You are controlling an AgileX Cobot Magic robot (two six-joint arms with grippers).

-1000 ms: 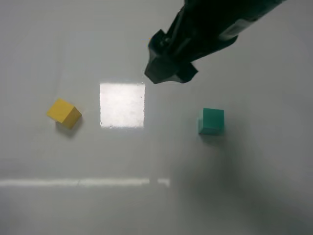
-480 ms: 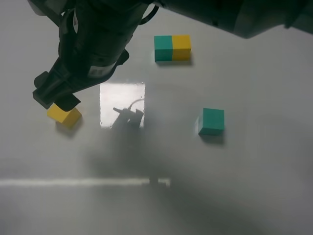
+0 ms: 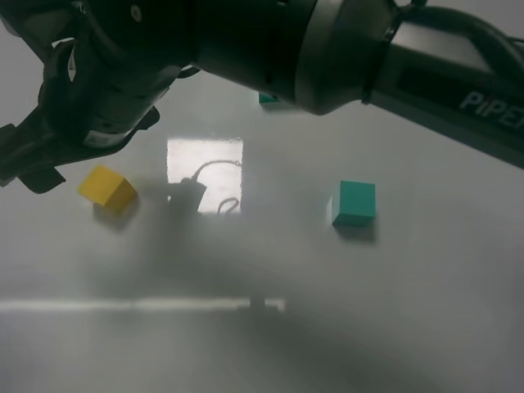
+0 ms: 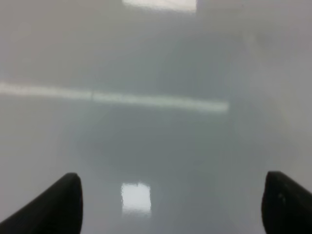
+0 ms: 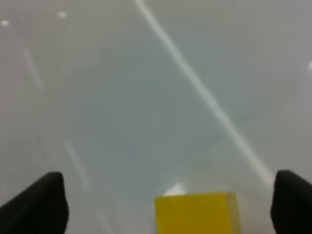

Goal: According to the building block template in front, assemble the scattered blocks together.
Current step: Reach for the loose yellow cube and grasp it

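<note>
The yellow cube [image 3: 107, 189] lies on the table at the left, and the teal-green cube [image 3: 354, 203] lies apart from it at the right. My right arm reaches across to the left. Its gripper [image 3: 29, 162] hangs open just left of and above the yellow cube. In the right wrist view the yellow cube [image 5: 197, 214] sits between the spread fingers of the right gripper [image 5: 165, 207], untouched. The template is almost hidden behind the arm; only a teal sliver [image 3: 266, 99] shows. My left gripper [image 4: 170, 209] is open over bare table.
The glossy grey table [image 3: 262, 344] carries a bright square light reflection [image 3: 205, 168] between the two cubes and a long pale streak [image 3: 139, 304] nearer the front. The right arm's dark bulk [image 3: 270, 41] fills the top of the exterior view.
My right arm has swung further left and lower. It now covers the template, and its gripper has shifted from above the yellow cube to its left side.
</note>
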